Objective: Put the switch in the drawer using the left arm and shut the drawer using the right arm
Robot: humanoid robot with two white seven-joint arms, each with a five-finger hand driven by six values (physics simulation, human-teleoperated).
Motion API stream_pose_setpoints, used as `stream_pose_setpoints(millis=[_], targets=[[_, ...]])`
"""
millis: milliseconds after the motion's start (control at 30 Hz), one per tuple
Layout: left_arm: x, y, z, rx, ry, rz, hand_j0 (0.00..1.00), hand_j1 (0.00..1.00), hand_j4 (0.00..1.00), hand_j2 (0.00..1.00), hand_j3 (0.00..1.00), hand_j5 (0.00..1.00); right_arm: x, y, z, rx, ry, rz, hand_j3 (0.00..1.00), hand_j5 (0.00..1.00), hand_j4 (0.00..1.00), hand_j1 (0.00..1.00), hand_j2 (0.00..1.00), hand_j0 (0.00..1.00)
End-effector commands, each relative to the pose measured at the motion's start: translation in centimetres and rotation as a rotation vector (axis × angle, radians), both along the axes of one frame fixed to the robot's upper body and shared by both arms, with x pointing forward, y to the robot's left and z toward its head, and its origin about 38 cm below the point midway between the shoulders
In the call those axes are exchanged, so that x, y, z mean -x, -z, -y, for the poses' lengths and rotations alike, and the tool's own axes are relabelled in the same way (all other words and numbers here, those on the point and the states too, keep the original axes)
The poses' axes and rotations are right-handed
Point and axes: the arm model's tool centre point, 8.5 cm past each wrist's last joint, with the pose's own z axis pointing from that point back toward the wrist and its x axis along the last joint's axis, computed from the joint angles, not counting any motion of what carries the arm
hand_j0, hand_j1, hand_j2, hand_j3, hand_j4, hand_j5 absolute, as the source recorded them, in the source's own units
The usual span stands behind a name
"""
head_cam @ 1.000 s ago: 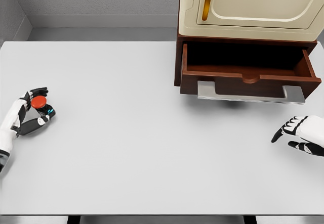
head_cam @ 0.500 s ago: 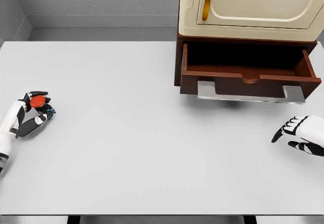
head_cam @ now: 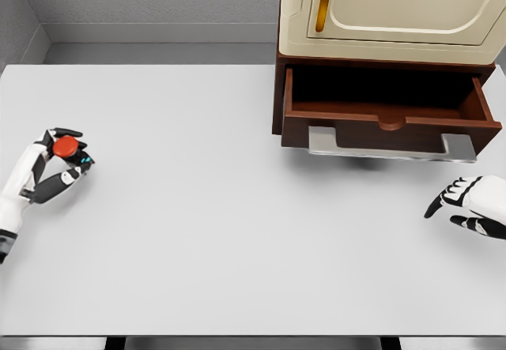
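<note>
White desk [head_cam: 198, 231]: at nine o'clock, the left hand [head_cam: 49, 168] pinches the red switch [head_cam: 66, 146]; next comes the carry to the open drawer [head_cam: 387, 109] at two o'clock. Right hand [head_cam: 470, 208] waits, fingers spread.

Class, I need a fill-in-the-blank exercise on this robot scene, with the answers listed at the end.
1. The left hand has its fingers around the switch, whose top is coloured ____.
2. The drawer under the cream cabinet stands ____.
3. The right hand shows at the picture's ____ edge, holding nothing.
4. The handle on the drawer's front is coloured ____.

Missing words: red; open; right; grey
</note>
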Motion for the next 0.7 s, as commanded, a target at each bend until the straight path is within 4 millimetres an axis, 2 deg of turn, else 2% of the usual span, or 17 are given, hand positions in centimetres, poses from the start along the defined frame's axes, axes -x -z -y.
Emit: stream_pose_setpoints(millis=[0, 233, 667], targets=[[-0.1, -0.6, 0.7, -0.018, 0.021, 0.020, 0.33, 0.33, 0.33, 0.33, 0.33, 0.33, 0.0, 0.0, 0.0, -0.009, 0.004, -0.002, 0.57, 0.57, 0.57, 0.57, 0.57, 0.57], [-0.5, -1.3, 2.2, -0.004, 0.046, 0.048, 0.33, 0.33, 0.33, 0.33, 0.33, 0.33, -0.2, -0.3, 0.0, -0.011, 0.005, 0.007, 0.57, 0.57, 0.57, 0.57, 0.57, 0.57], [-2.2, -2.0, 6.5, 0.051, 0.124, 0.088, 0.34, 0.34, 0.34, 0.34, 0.34, 0.34, -0.2, -0.3, 0.0, -0.012, 0.003, 0.007, 0.57, 0.57, 0.57, 0.57, 0.57, 0.57]])
